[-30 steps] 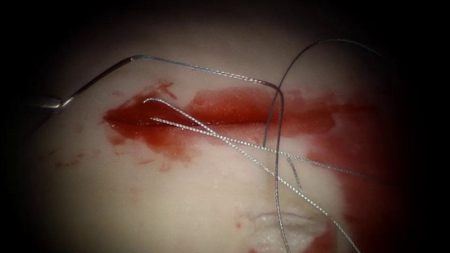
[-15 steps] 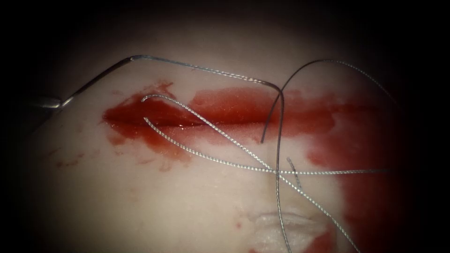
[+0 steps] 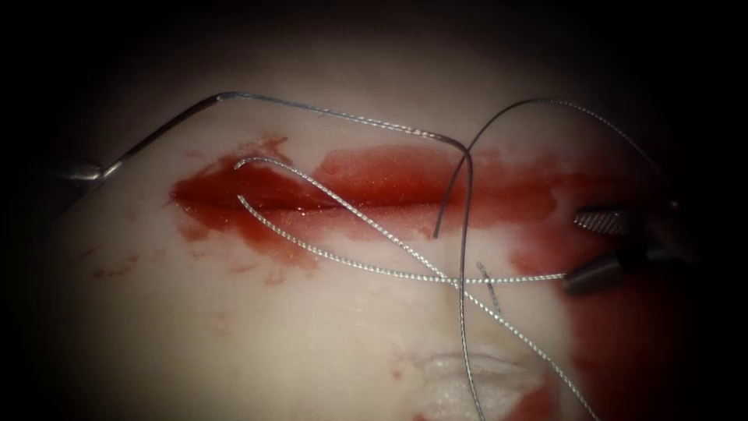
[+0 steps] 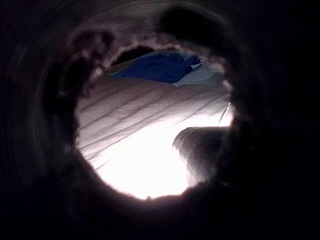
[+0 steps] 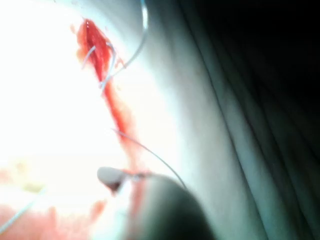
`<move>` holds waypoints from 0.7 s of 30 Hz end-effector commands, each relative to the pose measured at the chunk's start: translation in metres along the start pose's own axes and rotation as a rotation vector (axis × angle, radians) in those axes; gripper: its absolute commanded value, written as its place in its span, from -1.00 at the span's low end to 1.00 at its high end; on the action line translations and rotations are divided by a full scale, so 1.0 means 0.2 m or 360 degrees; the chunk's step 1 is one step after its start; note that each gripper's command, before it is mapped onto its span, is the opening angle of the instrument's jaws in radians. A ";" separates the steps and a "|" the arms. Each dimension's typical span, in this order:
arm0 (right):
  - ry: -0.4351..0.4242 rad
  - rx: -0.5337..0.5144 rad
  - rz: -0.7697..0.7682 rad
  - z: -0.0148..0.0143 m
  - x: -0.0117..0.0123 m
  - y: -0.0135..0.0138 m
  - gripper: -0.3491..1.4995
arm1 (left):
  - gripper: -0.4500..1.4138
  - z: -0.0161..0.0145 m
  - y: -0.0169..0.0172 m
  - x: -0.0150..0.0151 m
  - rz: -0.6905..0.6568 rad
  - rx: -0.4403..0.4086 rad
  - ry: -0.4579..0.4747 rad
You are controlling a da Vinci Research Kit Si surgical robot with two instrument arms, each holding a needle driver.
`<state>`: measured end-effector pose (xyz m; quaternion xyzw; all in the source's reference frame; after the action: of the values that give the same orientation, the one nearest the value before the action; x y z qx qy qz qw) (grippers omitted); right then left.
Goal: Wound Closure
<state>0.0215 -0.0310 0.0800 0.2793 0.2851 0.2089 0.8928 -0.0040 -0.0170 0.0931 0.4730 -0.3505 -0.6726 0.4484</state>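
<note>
1. Right tool (image 3: 601,248) at the right end of the cut (image 3: 312,204): jaws apart, clamped on nothing.
2. Thread (image 3: 351,261) lying crosswise below the cut, one strand ending at the lower jaw, perhaps touching.
3. Thread (image 3: 499,117) arching leftward from near these jaws, end at the cut's lower lip.
4. Left tool (image 3: 82,171) well apart, dim; grip unreadable.

**Three views on one cut**

The endoscope looks down from above and in front, close over the tissue (image 3: 234,335). The right arm's tool (image 3: 580,248) enters at its right edge, the cut (image 3: 257,204) ahead of its tips. The right wrist view looks along that tool (image 5: 112,177) from very near, sharing the cut (image 5: 95,50) beyond the tips. The left wrist view peers through a dark round opening at pale cloth (image 4: 135,115).
</note>
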 end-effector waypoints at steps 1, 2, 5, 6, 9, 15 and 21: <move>0.0010 0.0025 -0.0074 0.014 0.016 -0.002 0.27 | -1.00 0.002 -0.005 -0.005 0.0008 0.0017 -0.0006; 0.0022 0.0027 -0.0091 0.016 0.018 -0.003 0.18 | -1.00 0.002 -0.005 -0.005 0.0007 0.0032 -0.0004; 0.0066 0.0041 -0.0107 0.024 0.027 -0.004 0.04 | -1.00 0.001 -0.006 -0.005 0.0001 0.0077 0.0005; 0.0068 0.0056 -0.0105 0.026 0.031 -0.005 0.15 | -1.00 -0.001 -0.007 -0.005 -0.0004 0.0103 0.0013; 0.0042 0.0109 -0.0148 0.033 0.040 -0.007 0.34 | -1.00 -0.008 -0.009 -0.006 -0.0016 0.0161 0.0107; 0.0019 0.0153 -0.0247 0.039 0.050 -0.016 -0.20 | -1.00 -0.009 -0.004 -0.001 0.0001 0.0208 0.0378; 0.0008 0.0164 -0.0279 0.046 0.057 -0.020 -0.38 | -1.00 -0.007 -0.003 0.001 -0.0003 0.0212 0.0430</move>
<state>0.0363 -0.0324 0.0796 0.3000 0.3182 0.1149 0.8919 -0.0024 -0.0182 0.0925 0.5891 -0.3274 -0.5801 0.4575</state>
